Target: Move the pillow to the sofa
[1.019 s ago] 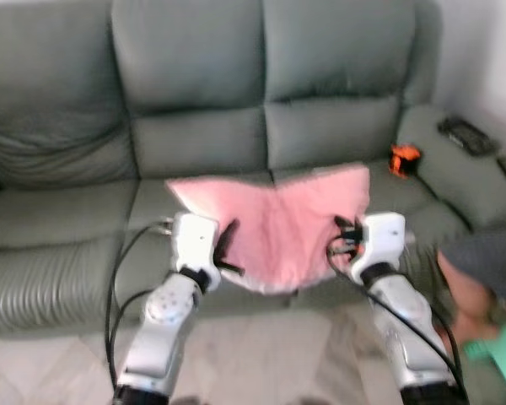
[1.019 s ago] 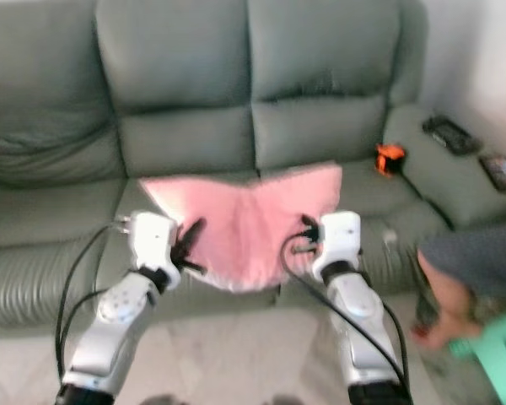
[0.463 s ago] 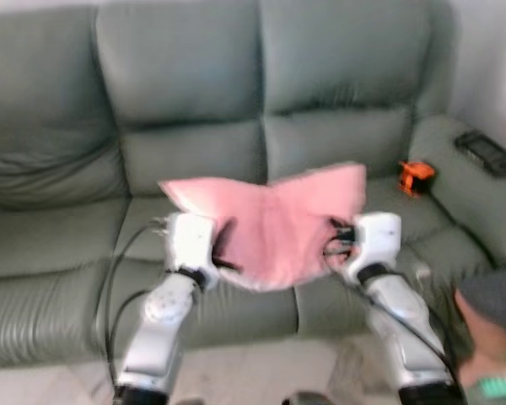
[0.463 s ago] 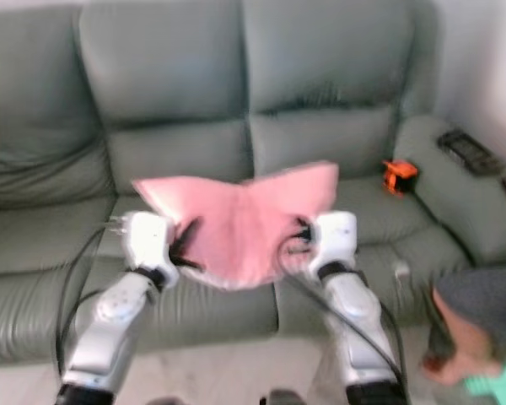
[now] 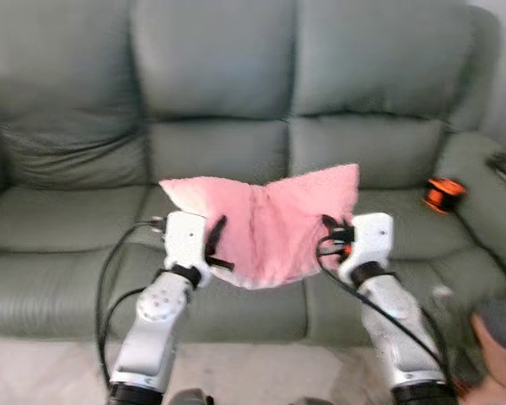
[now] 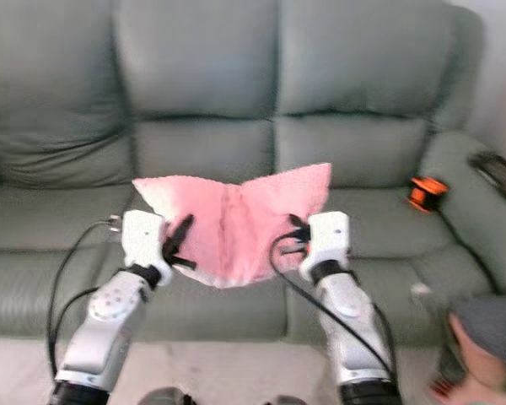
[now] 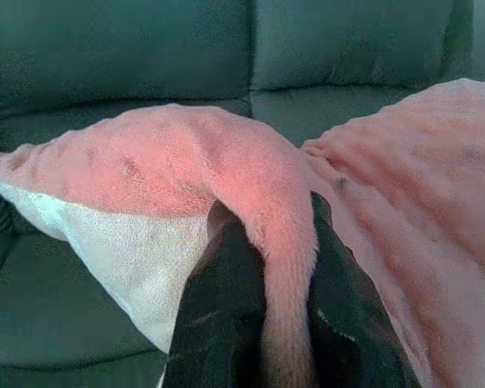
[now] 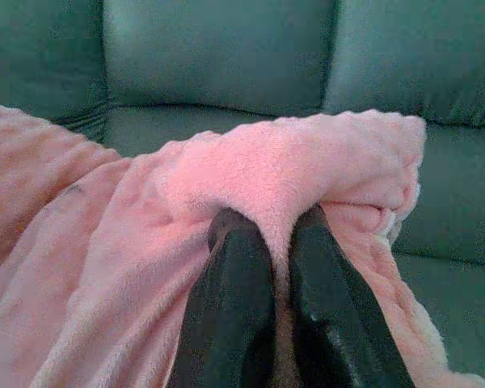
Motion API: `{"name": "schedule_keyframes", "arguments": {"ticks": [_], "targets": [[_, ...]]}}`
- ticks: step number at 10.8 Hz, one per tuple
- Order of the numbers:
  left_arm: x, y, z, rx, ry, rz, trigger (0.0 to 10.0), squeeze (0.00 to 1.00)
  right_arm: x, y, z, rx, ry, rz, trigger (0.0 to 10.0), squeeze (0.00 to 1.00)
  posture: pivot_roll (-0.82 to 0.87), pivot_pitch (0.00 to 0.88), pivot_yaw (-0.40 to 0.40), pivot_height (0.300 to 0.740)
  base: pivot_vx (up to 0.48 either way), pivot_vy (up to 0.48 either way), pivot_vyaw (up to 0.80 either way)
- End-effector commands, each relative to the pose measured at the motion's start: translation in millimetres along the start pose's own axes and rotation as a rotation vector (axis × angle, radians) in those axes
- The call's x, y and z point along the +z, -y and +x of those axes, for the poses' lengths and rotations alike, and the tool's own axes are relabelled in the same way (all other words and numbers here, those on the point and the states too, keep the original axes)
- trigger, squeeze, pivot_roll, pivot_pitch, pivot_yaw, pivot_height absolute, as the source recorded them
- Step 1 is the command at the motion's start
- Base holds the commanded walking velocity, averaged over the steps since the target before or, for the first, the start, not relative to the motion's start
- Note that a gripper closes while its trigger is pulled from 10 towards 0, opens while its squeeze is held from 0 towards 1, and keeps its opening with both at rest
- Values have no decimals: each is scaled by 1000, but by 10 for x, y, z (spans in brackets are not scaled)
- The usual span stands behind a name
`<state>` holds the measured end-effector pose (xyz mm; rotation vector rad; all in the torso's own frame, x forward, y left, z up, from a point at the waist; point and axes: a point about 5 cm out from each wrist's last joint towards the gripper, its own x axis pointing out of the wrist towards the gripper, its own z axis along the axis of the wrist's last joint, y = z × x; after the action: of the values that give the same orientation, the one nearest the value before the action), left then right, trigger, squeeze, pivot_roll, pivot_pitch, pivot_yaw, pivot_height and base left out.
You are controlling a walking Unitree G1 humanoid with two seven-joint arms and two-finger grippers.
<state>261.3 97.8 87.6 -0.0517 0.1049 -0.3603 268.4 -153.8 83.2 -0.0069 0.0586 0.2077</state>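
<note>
A soft pink pillow (image 5: 266, 224) with a pale underside hangs between my two arms, sagging in the middle, in front of the grey-green sofa (image 5: 219, 143). My left gripper (image 5: 215, 245) is shut on the pillow's left edge, its black fingers (image 7: 218, 315) pinching a fold of pink fabric. At the pillow's right edge my right gripper (image 5: 331, 236) is shut on another fold, with both fingers (image 8: 238, 307) pressed into it. The pillow hovers above the front of the middle seat cushions.
An orange and black object (image 5: 443, 192) lies on the right seat cushion. A dark remote (image 6: 499, 173) rests on the right armrest. A person (image 6: 485, 354) crouches at the lower right, close to my right arm. Pale floor (image 5: 42, 371) runs below the sofa's front.
The view has shifted left and slightly closer to the sofa, so the orange object sits farther right in the picture. Both grippers keep their hold on the pillow, held at about the same height.
</note>
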Motion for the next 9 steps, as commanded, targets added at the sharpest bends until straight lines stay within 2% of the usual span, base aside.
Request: {"name": "schedule_keyframes", "arguments": {"ticks": [1, 4, 9], "targets": [[32, -19, 7, 0, 4, 18, 10000, 0, 88, -66, 25, 22, 39, 7, 10000, 0, -27, 0, 6, 740, 0, 480, 0], [53, -20, 1, 4, 11, 28, 10000, 0, 69, -43, 4, 16, 33, 4, 10000, 0, -23, 0, 8, 740, 0, 480, 0], [87, -51, 2, 40, 39, 80, 10000, 0, 59, -62, 2, 17, 32, 10, 10000, 0, -20, 0, 9, 740, 0, 0, 0]]}}
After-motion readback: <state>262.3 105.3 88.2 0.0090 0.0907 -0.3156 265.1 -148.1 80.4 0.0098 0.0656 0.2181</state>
